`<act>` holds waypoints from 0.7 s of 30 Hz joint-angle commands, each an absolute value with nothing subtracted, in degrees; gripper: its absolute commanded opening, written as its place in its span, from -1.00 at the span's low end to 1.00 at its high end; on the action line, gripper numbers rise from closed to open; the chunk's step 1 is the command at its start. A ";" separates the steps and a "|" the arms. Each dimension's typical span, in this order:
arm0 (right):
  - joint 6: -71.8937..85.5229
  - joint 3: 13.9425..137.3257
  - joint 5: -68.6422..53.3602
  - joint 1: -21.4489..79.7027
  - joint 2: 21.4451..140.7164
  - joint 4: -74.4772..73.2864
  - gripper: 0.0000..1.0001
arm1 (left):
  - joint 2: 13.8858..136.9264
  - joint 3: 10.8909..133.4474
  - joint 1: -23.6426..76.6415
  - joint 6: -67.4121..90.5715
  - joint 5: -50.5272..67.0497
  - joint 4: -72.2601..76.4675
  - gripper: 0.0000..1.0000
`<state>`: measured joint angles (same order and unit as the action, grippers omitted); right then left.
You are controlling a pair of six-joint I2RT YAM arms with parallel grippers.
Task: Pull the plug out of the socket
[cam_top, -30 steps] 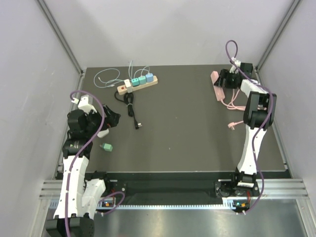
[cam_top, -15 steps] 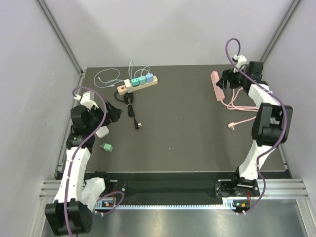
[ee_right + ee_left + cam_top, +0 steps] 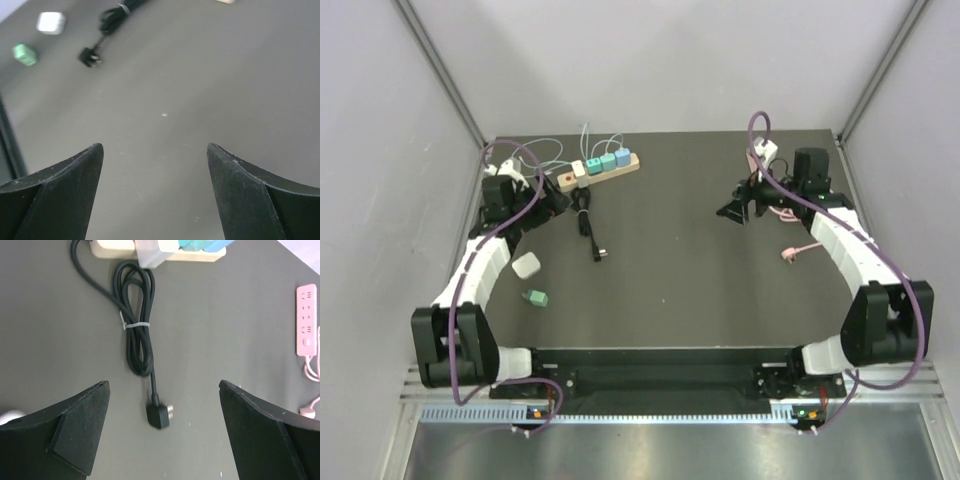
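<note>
A beige power strip (image 3: 602,167) lies at the table's back left with several plugs (image 3: 608,160) in it, white and teal. Its bundled black cord (image 3: 584,214) ends in a loose black plug (image 3: 159,415). The strip's near edge shows at the top of the left wrist view (image 3: 165,252). My left gripper (image 3: 557,199) is open and empty, just left of the strip and over the cord. My right gripper (image 3: 735,210) is open and empty above bare table right of centre. The cord's plug also shows in the right wrist view (image 3: 90,56).
A pink power strip (image 3: 306,320) with a pink cable (image 3: 798,250) lies at the back right, mostly hidden behind the right arm in the top view. A white adapter (image 3: 526,265) and a green plug (image 3: 536,298) lie near the left. White cables (image 3: 535,152) lie behind the beige strip.
My left gripper has swung from the left edge back towards the beige strip. My right gripper has left the pink strip and moved forward and left towards the centre.
</note>
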<state>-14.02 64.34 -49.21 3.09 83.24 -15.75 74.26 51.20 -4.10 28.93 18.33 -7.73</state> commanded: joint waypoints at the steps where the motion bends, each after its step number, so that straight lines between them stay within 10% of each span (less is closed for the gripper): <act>1: -14.42 63.02 -52.74 4.92 76.83 -18.19 0.67 | 78.47 56.85 -0.81 27.60 11.99 -7.02 0.88; 21: -13.36 53.61 -51.68 2.20 70.22 -11.08 0.68 | 119.35 101.68 11.95 24.79 -21.53 -27.77 0.46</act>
<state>-13.45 53.84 -49.78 3.18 70.65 -13.78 117.51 97.84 12.19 25.32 -16.51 -23.57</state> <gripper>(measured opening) 0.837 0.740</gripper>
